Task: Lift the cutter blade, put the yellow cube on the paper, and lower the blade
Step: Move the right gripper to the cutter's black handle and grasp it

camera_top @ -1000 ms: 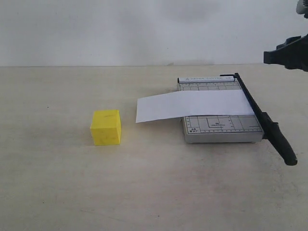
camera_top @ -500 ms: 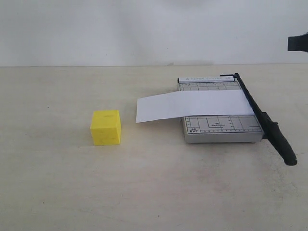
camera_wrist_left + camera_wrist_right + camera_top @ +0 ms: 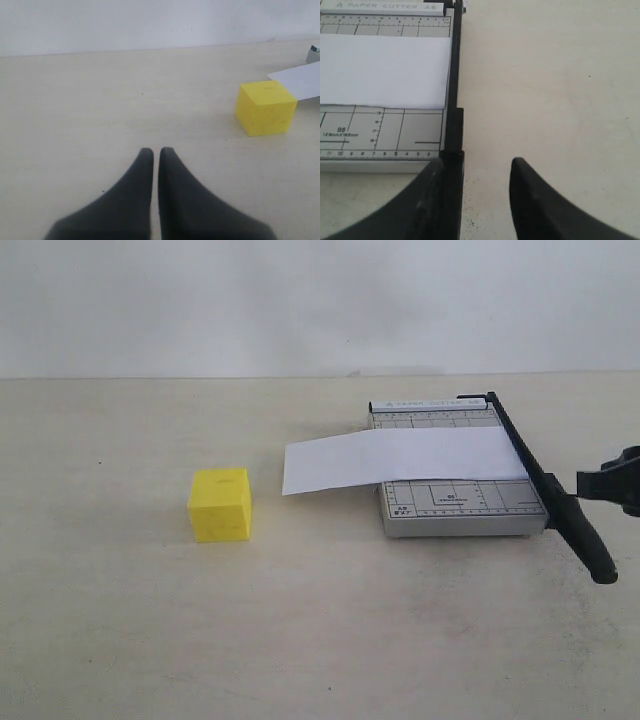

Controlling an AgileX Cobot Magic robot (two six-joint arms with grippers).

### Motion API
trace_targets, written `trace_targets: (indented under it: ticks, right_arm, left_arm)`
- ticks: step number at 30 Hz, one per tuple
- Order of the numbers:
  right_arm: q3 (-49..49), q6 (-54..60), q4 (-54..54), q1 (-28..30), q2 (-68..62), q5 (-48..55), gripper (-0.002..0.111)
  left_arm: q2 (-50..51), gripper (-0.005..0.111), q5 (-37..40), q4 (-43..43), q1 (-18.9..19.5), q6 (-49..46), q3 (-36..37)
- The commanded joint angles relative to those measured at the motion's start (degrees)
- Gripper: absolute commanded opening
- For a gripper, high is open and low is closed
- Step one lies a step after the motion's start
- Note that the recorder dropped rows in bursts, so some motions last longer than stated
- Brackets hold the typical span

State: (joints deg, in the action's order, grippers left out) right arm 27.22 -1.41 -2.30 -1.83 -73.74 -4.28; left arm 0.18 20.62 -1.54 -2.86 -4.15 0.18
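Note:
The yellow cube (image 3: 220,504) (image 3: 265,107) sits on the table, left of the grey cutter board (image 3: 460,510) (image 3: 380,130). The white paper (image 3: 400,460) (image 3: 382,70) lies across the board, its left end overhanging. The cutter blade (image 3: 520,455) (image 3: 454,75) lies down along the board's right edge, its handle (image 3: 587,538) pointing to the front. My right gripper (image 3: 612,484) (image 3: 477,167) is open, above the table beside the handle (image 3: 452,167). My left gripper (image 3: 156,152) is shut on nothing, left of the cube; the exterior view does not show it.
A pale wall rises behind the beige table (image 3: 320,640). Bare tabletop lies between the cube and the cutter board, and along the front.
The right gripper has come down from the upper right edge of the exterior view to beside the blade handle. Cube, paper and blade have not moved.

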Motion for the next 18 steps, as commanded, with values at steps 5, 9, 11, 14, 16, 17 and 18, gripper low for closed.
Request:
trace_targets:
  ticks: [5, 9, 11, 14, 16, 17, 18]
  right_arm:
    - [-1.4, 1.9, 0.3, 0.1, -4.0, -5.5, 0.046]
    - [-1.2, 0.6, 0.3, 0.1, -4.0, -7.1, 0.07]
    - [-1.2, -3.4, 0.3, 0.1, -3.0, -5.2, 0.07]
    - [-5.6, -10.1, 0.3, -2.4, -3.7, -5.6, 0.07]
    - [-11.7, -9.7, 0.3, -5.3, -5.3, -16.4, 0.07]
    - [-13.7, -9.7, 0.3, -5.9, -5.9, -20.4, 0.07]
    - [-14.4, -8.9, 1.0, -6.0, -6.4, -21.0, 0.07]
  left_arm:
    - [-0.2, 0.005, -0.9, 0.0, 0.0, 0.5, -0.2]
    - [-0.2, 0.005, -1.0, 0.0, 0.0, 0.5, -0.2]
    - [-0.2, 0.005, -1.0, 0.0, 0.0, 0.5, -0.2]
    - [-0.2, 0.005, -1.0, 0.0, 0.0, 0.5, -0.2]
    - [-0.2, 0.005, -0.9, 0.0, 0.0, 0.5, -0.2]
    - [-0.2, 0.005, -0.9, 0.0, 0.0, 0.5, -0.2]
    - [-0.2, 0.005, -0.9, 0.0, 0.0, 0.5, -0.2]
